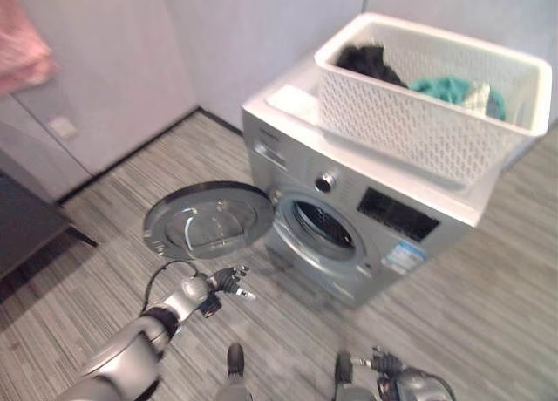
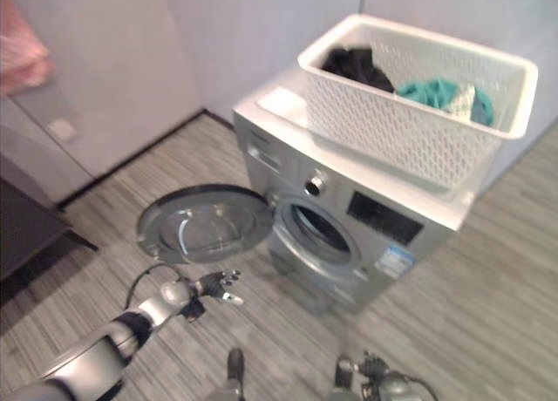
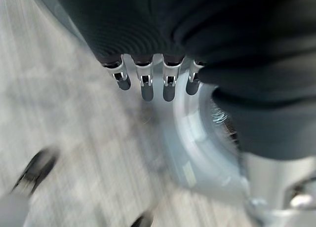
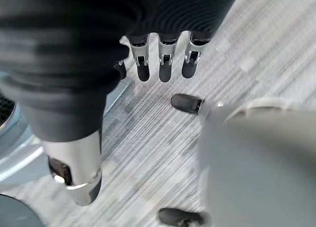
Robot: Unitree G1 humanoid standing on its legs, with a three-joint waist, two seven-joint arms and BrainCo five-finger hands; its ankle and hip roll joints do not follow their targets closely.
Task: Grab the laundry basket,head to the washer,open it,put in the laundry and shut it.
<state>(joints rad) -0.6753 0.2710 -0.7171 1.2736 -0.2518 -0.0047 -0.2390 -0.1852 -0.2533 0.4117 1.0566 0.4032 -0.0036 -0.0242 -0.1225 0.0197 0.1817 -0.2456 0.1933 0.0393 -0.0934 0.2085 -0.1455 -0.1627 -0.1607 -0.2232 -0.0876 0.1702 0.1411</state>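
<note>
We see a grey wood-grain striped floor [image 1: 488, 305] running up to plain pale grey walls [image 1: 253, 35]. A pink cloth [image 1: 24, 48] hangs at the upper left corner, against the wall. Below it, a small pale wall plate [image 1: 63, 126] sits low on the wall. A dark flat-topped piece of furniture [image 1: 22, 227] stands at the left edge.

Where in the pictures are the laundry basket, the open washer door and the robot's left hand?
laundry basket [image 1: 410, 122], left eye view: on its white perforated front wall.
washer door [image 1: 207, 221], left eye view: on the glass middle of the open door.
left hand [image 1: 225, 283], left eye view: on the hand's palm.
</note>
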